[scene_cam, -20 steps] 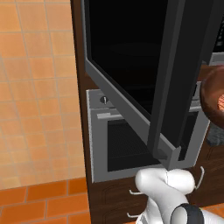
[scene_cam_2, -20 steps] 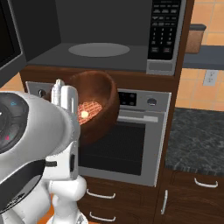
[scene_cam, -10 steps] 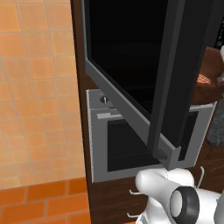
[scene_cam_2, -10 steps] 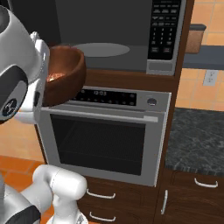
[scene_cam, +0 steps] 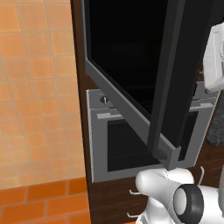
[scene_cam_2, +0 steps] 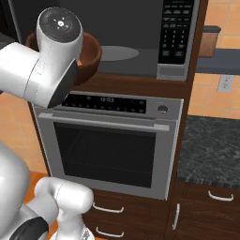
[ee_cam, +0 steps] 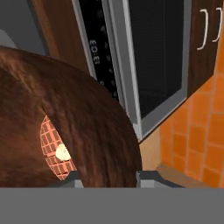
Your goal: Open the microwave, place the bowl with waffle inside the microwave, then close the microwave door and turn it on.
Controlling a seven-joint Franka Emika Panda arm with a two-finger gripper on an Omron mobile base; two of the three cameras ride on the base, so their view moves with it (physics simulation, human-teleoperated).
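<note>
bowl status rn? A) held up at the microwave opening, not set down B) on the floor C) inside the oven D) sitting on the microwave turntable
A: the right base view shows the bowl raised at the front edge of the open microwave, short of the turntable; the hand grips its rim, waffle inside.

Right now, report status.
Gripper shut on bowl, waffle inside. Bowl at microwave mouth, left of turntable. Door open. Nothing blocking.

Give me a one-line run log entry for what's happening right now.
phase: loading | microwave door: open | bowl: held at microwave opening, waffle inside | end effector: shut on bowl | oven: closed
</note>
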